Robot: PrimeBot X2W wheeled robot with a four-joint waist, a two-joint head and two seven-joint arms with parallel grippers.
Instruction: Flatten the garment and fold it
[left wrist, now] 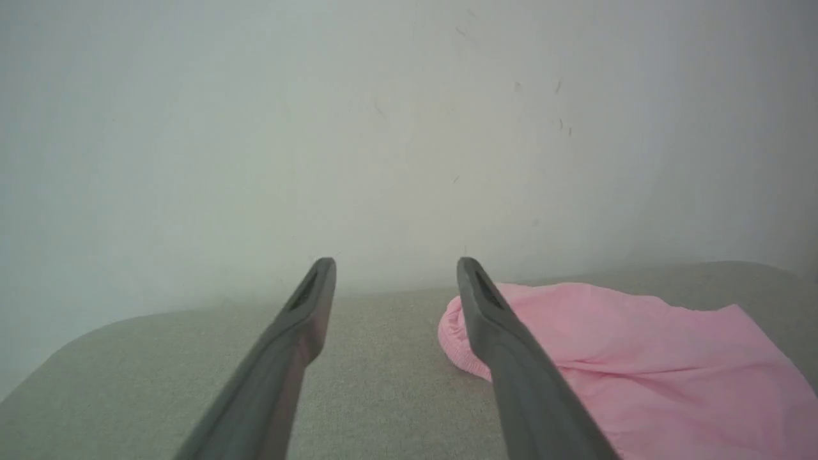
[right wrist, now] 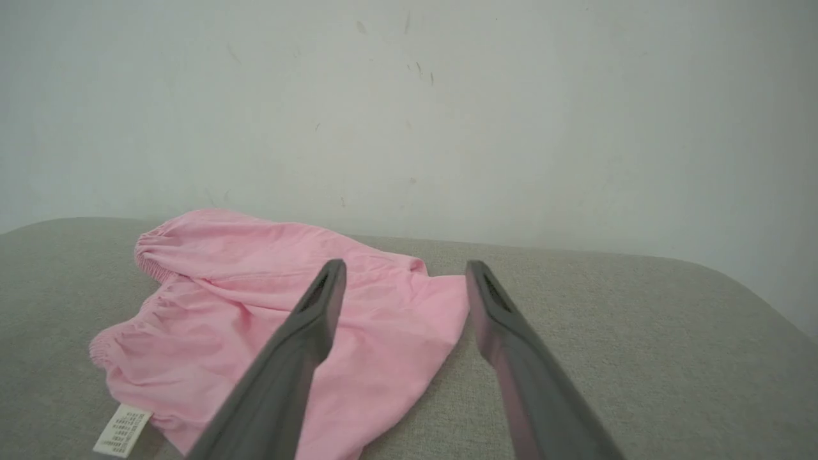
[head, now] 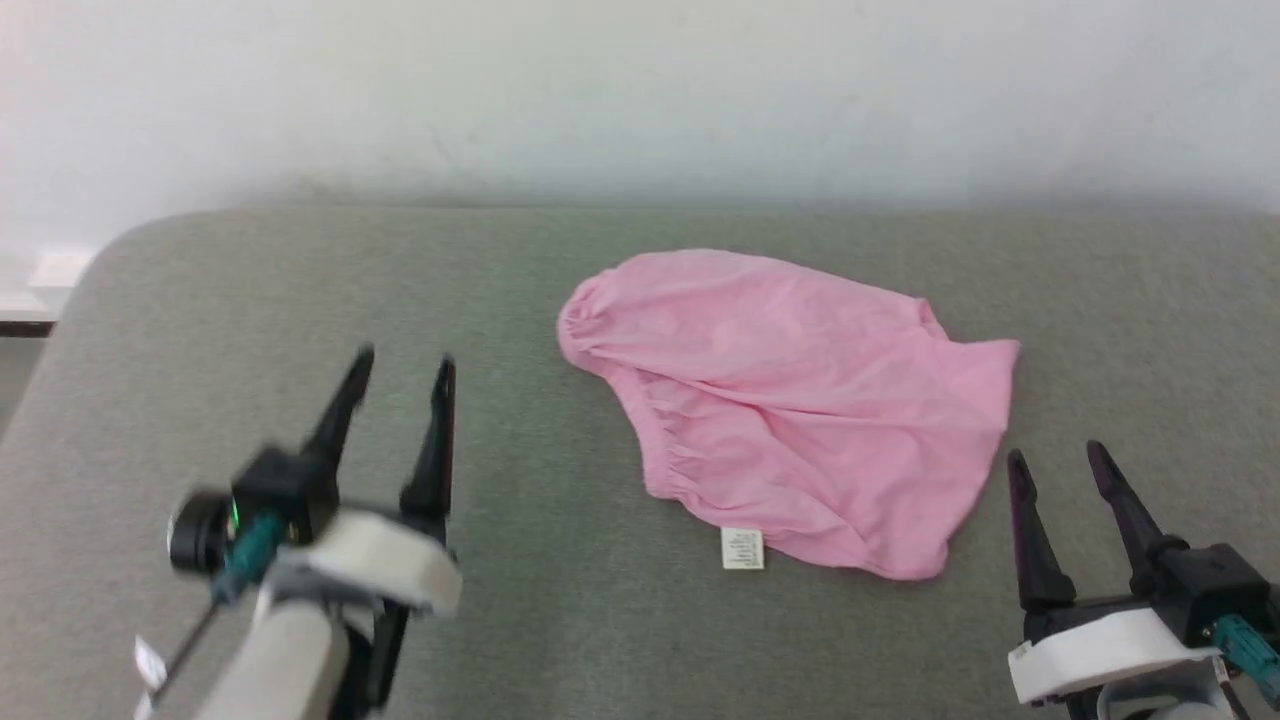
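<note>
We saw the garment on the grey cushion; our left gripper at its 9 o'clock, right gripper at 4 o'clock, both spread wide, empty

One garment, one label, two grippers

A tabletop covered in grey woven cloth spans the head view, its far left corner rounded; the weave is fine and faintly speckled; behind it, meeting its far edge, rises a plain off-white wall; a soft shadow runs along the line where the two meet; in the left wrist view the wall bears a few small dark scuffs high up; in the right wrist view the tabletop's right corner is rounded as well; past the left corner in the head view sits a pale ledge with a dark strip under it, too blurred to make out.
</note>
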